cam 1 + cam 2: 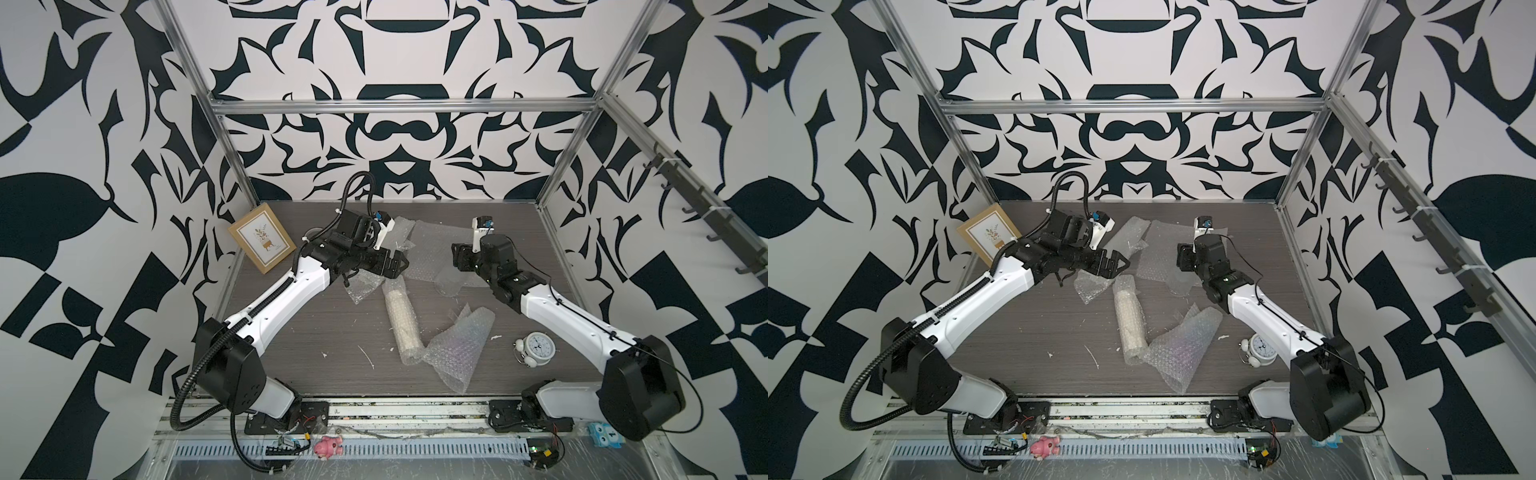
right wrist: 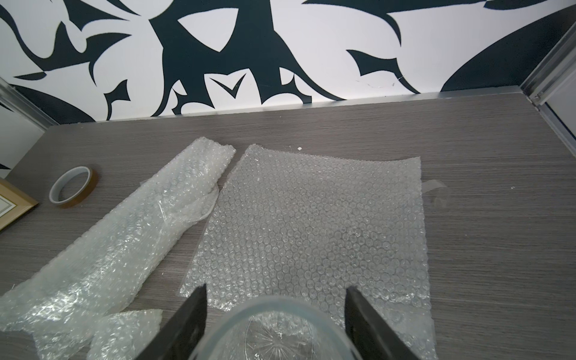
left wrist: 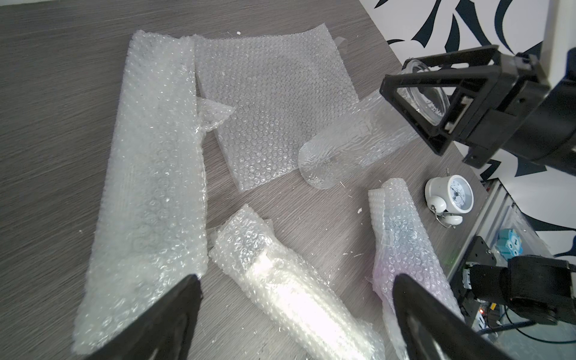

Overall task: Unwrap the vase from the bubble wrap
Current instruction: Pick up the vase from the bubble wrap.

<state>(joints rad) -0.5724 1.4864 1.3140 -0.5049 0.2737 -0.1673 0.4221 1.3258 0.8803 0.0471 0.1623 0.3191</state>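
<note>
**Finding: glass vase (image 3: 349,149) is held roughly upright, mouth in your right hand (image 3: 414,93), base down.**

Your right hand is closed across the vase's mouth, with one finger on each side of the rim in the right wrist view. The vase's long axis runs from that grip down toward the desk. Its base end is down at the edge of the flat sheet of bubble wrap (image 3: 274,103). The body looks bare, though through clear ribbed glass you cannot be certain. Your left hand (image 3: 296,277) is wide open and empty, hovering over the bubble-wrapped cream roll (image 1: 401,320), well apart from the vase. Judgement: the right arm is nearer and has the vase. Any lift should keep the base below the held rim, clear of the loose sheets.
</note>
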